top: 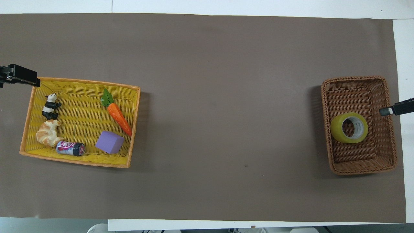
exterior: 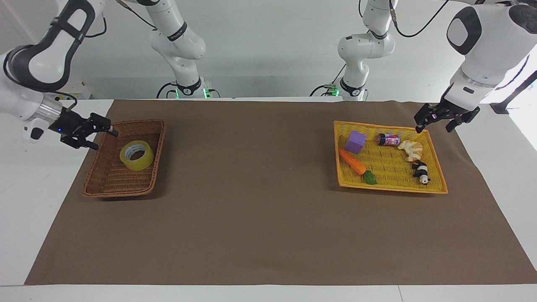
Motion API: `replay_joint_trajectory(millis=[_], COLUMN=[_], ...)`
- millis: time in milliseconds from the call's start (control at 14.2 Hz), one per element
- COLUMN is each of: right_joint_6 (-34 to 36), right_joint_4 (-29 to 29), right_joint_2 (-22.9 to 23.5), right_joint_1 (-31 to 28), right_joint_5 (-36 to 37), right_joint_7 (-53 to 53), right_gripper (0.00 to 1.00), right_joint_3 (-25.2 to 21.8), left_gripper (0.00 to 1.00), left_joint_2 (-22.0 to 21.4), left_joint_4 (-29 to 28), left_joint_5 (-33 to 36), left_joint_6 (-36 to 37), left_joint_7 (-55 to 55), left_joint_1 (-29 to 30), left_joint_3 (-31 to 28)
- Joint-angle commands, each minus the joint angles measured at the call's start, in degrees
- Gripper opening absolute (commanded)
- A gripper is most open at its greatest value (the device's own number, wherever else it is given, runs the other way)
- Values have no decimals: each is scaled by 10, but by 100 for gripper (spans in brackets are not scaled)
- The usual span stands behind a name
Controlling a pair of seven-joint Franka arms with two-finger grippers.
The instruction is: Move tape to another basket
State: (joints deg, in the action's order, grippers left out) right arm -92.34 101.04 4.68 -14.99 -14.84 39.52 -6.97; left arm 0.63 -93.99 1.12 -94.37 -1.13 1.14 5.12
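Note:
The yellow tape lies flat in the brown wicker basket at the right arm's end of the table. It also shows in the overhead view, in the middle of the basket. My right gripper is open and empty, raised over the basket's outer rim, apart from the tape. Only one of its fingertips shows from above. My left gripper is open and empty, and waits over the outer corner of the yellow tray.
The flat yellow tray at the left arm's end holds a purple cube, a carrot, a can, a croissant-like toy and a panda figure. A brown mat covers the table.

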Motion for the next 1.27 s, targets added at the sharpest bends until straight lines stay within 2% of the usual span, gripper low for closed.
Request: replay_joint_trajectory(millis=[0, 211, 423, 634, 915, 1197], right_joint_6=[7, 72, 111, 108, 89, 90], right_joint_4=[-22, -82, -81, -73, -96, -96], right_joint_2=[-30, -31, -57, -69, -60, -61], right_joint_1=[57, 92, 117, 130, 162, 166], right_joint_5=[101, 127, 130, 151, 164, 160], right_joint_7=[-103, -222, -354, -363, -363, -373], right_gripper=[100, 100, 100, 100, 100, 100], right_joint_3=[4, 4, 9, 32, 14, 9], left_gripper=[99, 99, 99, 99, 99, 99], left_joint_2=[-15, -15, -15, -16, -16, -16], left_joint_4=[-14, -14, -14, -14, -15, -15], left_joint_5=[9, 9, 9, 10, 10, 10], left_joint_6=[7, 7, 7, 6, 5, 0], left_joint_7=[-5, -5, -5, -5, -5, -5], left_joint_1=[2, 2, 2, 0, -4, -4], left_joint_3=[1, 1, 1, 1, 0, 1])
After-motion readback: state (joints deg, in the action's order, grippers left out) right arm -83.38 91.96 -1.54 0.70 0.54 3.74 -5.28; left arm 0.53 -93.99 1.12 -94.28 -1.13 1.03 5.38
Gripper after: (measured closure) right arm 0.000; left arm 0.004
